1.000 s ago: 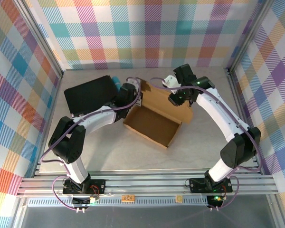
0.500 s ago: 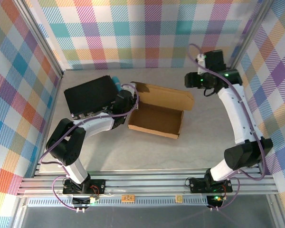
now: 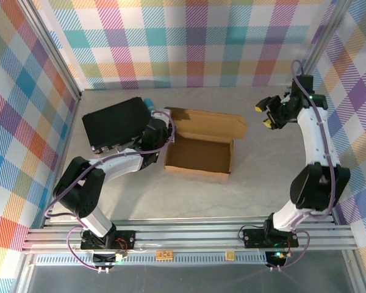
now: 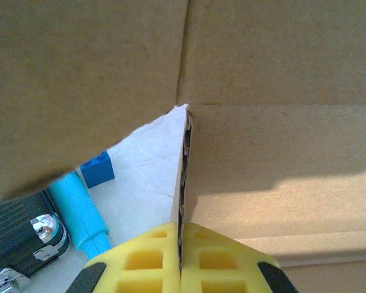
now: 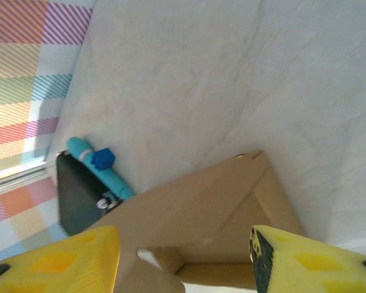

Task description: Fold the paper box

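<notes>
The paper box [image 3: 198, 156] lies open in the middle of the table as a brown cardboard tray, its lid flap [image 3: 210, 124] raised along the far side. My left gripper [image 3: 165, 130] is shut on the tray's left wall. In the left wrist view the yellow fingertips [image 4: 140, 262] pinch the thin cardboard edge [image 4: 184, 183], with the left gripper [image 4: 182, 247] at the bottom of the frame. My right gripper [image 3: 267, 113] hangs open to the right of the box, apart from it. Its wrist view looks down on the box [image 5: 213, 207] between the spread yellow fingers [image 5: 55, 262].
A black case [image 3: 116, 124] lies left of the box, close behind my left arm. A teal pen-like tube [image 3: 147, 102] with a blue block [image 4: 97, 169] lies at the case's far corner. The checked side wall [image 3: 348, 91] stands close to my right arm.
My right gripper has left the lid flap and swung right and back towards the side wall. The box has turned squarer to the table while my left gripper kept hold of its wall.
</notes>
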